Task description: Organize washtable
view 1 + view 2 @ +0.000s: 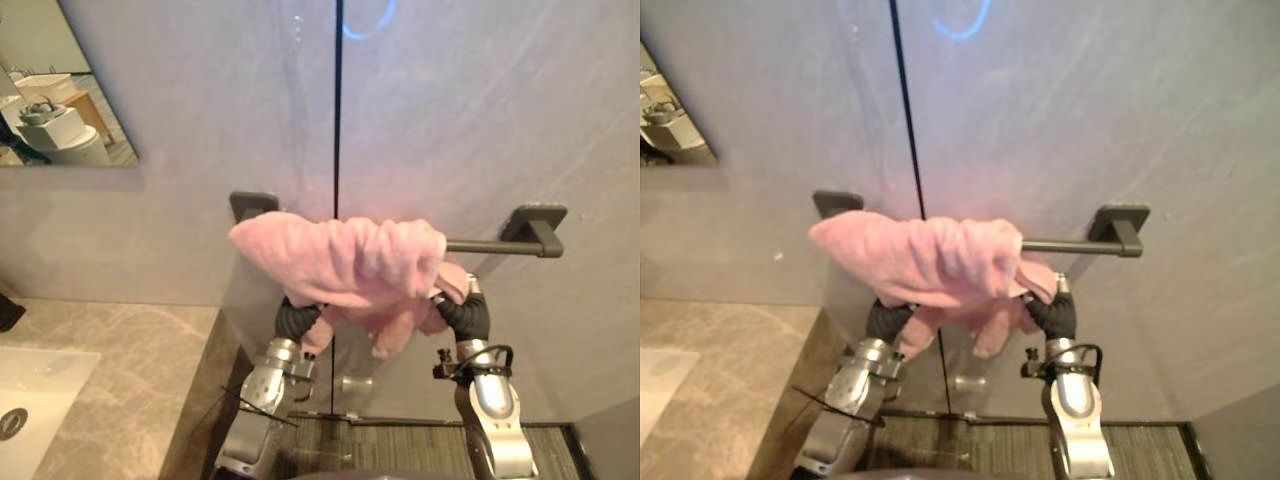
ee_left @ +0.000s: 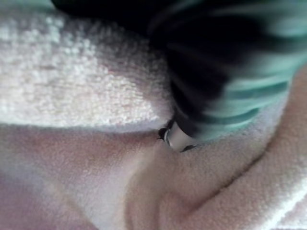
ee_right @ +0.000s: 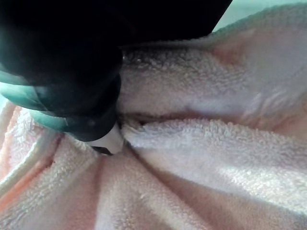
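Pink towel [image 1: 340, 262] lies bunched over the wall rail [image 1: 500, 246], its length running sideways; left hand [image 1: 298, 318] and right hand [image 1: 466, 316] are tucked under it, and both are closed on it.

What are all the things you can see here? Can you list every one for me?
towel: one, pink, bunched up and draped over the towel rail
towel rail: one, dark, fixed across the wall
wall: one, grey, with a dark seam running down it behind the towel
mirror: one, on the wall at the upper left
counter: one, beige marbled, at the lower left
sink: one, white, set in the counter at the left edge
left hand: one, dark cover, pushed up into the towel from below
right hand: one, dark cover, pushed up into the towel's right end
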Controlling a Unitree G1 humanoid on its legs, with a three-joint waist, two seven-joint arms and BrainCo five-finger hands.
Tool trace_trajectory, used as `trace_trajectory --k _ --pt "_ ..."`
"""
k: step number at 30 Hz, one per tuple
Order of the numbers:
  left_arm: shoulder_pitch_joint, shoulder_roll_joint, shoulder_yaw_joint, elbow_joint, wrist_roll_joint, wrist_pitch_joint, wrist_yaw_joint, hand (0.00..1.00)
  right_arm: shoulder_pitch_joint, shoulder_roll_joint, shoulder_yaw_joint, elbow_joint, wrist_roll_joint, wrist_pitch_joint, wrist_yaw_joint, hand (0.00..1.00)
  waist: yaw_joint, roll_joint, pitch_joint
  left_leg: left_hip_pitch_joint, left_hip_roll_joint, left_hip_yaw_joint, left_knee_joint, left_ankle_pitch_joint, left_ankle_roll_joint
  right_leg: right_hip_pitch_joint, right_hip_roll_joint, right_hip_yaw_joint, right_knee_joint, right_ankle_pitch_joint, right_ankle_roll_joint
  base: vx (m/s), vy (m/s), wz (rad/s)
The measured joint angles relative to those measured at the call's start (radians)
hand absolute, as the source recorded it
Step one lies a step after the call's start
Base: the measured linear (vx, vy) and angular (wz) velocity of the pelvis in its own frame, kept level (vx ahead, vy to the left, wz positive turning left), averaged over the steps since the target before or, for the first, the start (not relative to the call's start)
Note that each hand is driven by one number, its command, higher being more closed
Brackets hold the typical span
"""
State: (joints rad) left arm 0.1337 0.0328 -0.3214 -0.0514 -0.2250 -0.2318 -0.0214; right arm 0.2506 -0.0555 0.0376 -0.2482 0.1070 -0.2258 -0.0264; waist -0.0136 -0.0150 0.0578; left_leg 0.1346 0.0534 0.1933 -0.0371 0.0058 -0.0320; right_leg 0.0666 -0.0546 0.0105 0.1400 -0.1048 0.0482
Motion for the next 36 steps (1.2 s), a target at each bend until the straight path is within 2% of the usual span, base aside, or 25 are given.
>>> trace_trajectory --k 13,27,36 --pt "0.002 -0.012 -0.063 -0.010 0.000 0.003 -0.021 1.00 0.102 0.018 -0.044 -0.028 0.000 -0.002 -0.017 1.00 0.000 0.010 -0.001 0.018 0.000 0.031 0.000 -0.020 -0.001 -0.003 -0.015 0.020 0.035 -0.024 0.015 -0.02 -0.005 -0.04" --pt "0.002 -0.019 -0.080 0.031 0.000 0.029 -0.027 1.00 0.108 0.038 -0.071 0.089 0.000 0.009 -0.014 1.00 0.001 0.010 -0.001 0.019 -0.001 0.034 0.001 -0.013 0.000 -0.001 -0.018 0.018 0.040 -0.024 0.014 0.00 0.000 0.00" --pt "0.003 -0.020 -0.080 0.070 0.001 0.030 -0.042 1.00 0.105 0.040 -0.077 0.128 0.000 0.008 -0.014 1.00 0.003 0.009 -0.003 0.021 -0.001 0.040 0.000 -0.014 0.000 -0.003 -0.019 0.018 0.048 -0.026 0.016 0.00 0.000 0.00"
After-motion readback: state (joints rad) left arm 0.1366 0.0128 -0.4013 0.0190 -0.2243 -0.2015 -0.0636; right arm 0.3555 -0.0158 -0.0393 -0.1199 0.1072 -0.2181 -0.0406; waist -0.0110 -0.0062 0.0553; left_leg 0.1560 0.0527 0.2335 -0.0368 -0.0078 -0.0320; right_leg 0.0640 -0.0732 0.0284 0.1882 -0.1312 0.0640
